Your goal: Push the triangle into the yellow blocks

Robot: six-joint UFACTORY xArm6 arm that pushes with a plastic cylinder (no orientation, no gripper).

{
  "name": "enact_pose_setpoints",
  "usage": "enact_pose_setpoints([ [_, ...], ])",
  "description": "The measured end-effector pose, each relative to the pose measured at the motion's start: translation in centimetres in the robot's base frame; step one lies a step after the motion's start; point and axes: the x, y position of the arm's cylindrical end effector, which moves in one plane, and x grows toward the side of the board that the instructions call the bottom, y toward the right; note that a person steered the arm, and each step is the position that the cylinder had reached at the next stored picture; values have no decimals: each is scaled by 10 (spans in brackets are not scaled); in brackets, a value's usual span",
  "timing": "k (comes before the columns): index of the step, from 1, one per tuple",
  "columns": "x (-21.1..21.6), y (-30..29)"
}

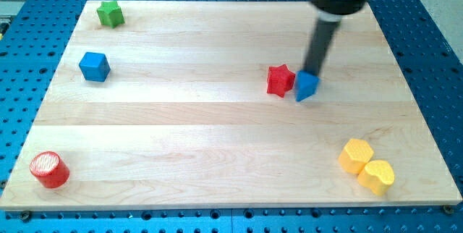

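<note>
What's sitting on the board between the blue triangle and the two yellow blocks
Nothing: in the camera view the stretch from the blue triangle down to the yellow blocks is bare wood. My tip touches the triangle's top edge.

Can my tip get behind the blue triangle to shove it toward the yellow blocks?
Probably yes. My tip already sits at the blue triangle's top edge; the red star is beside it on the view's left, off the path to the yellow blocks.
</note>
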Motion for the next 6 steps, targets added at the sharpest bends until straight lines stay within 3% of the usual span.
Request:
enact_pose_setpoints([
  [1,1,-46],
  [2,-15,-7],
  [3,-66,83],
  [5,-160,188],
  [6,-196,204],
])
